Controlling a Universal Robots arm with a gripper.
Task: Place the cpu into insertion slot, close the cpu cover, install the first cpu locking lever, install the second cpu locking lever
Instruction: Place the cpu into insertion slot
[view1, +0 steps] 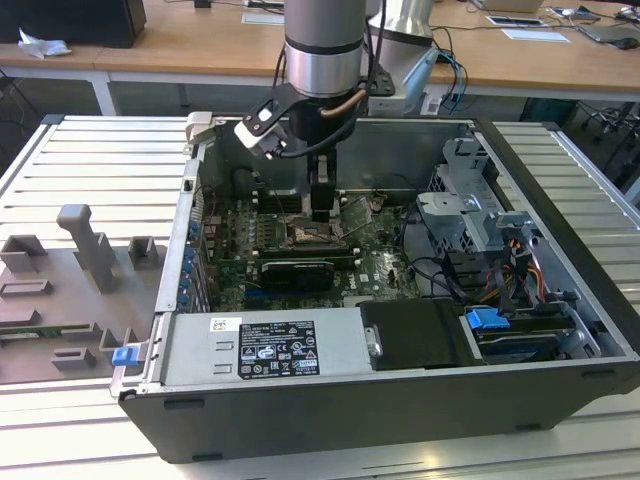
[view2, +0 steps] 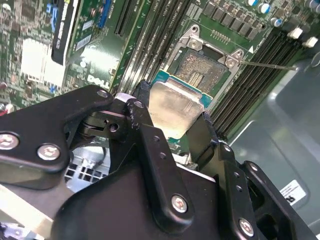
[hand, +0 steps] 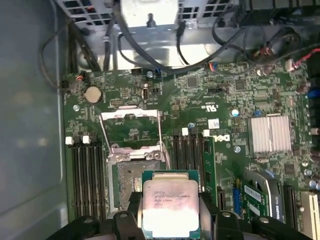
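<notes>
First wrist view: your gripper (hand: 170, 210) is clenched on the chip (hand: 167, 195), gripping two opposite edges.
You have the chip hanging over the socket (hand: 127, 180) with its silver face toward the camera, hiding part of it. You cannot tell from either wrist view whether they touch. The socket sits on the green board (hand: 225, 100) between two banks of black memory slots (hand: 85, 170). The cover (hand: 131, 115) is swung open beyond the socket's hinge edge, and a thin wire lever (hand: 159, 131) runs along its side. In the exterior view the gripper (view1: 322, 205) reaches down into the open computer case (view1: 332, 387), toward its far wall.
</notes>
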